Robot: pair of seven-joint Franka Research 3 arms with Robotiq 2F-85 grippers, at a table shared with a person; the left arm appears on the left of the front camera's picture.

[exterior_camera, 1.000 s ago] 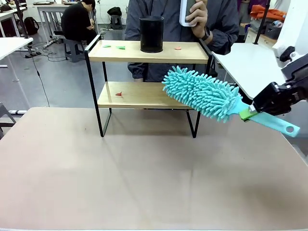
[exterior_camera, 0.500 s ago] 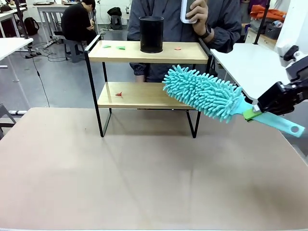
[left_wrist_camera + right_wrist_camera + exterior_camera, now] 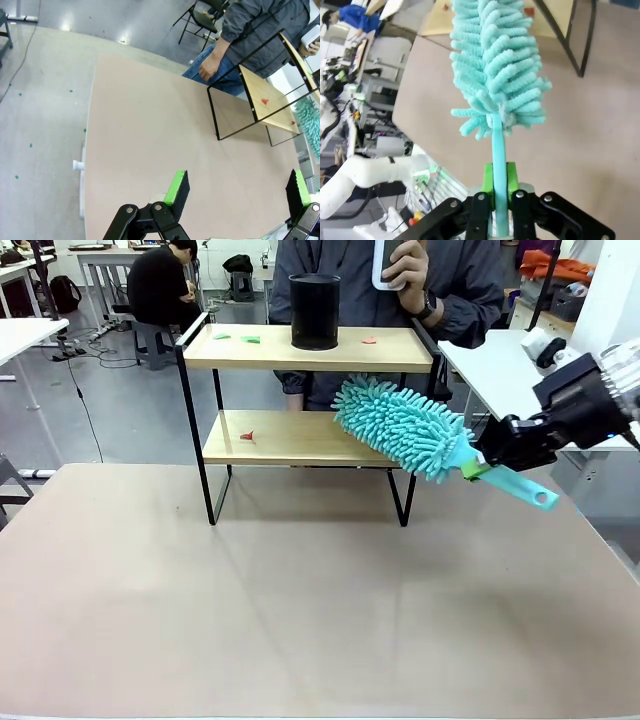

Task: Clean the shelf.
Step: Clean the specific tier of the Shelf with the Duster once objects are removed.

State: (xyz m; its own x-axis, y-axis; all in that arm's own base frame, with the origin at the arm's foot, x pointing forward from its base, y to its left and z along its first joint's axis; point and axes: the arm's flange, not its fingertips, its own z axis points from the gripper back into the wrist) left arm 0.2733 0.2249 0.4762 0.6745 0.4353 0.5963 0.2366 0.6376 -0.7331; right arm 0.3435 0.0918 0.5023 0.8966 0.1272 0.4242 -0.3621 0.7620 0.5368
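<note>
- Workshop floor and other desks lie beyond; up front, the tan bench point(image 3: 300, 620) carries the shelf point(image 3: 400, 348) at its twelve o'clock edge. A black canister point(image 3: 315, 310) sits on the top board, with small green and red scraps point(image 3: 250, 339) around it and one more red scrap on the lower board.
- Coming in from three o'clock, the right claw point(image 3: 485, 464) is clamped on the handle of a turquoise duster point(image 3: 400, 428), whose fluffy head is at the lower board's three o'clock end. Behind the shelf a person's hand point(image 3: 408, 265) holds a white phone.
- Over to the left wrist: the left claw point(image 3: 237, 192) gapes wide and carries nothing, hanging above the bare bench point(image 3: 150, 140). The shelf point(image 3: 265, 100) lies well apart at two o'clock.
- Right wrist now: both green pads of the right claw point(image 3: 499, 187) pinch the slim handle just below the head of the duster point(image 3: 495, 65). A black shelf point(image 3: 565, 30) leg shows at one o'clock.
- Handling call: the shelf looks light, with a stiff but thin frame, so a hard shove could slide or tip it. Steadying it would mean gripping an upright or the top rail.
- The duster looks soft and feather-light. Its smooth handle could swivel in a pinch, so a hold close to the head makes sense.
</note>
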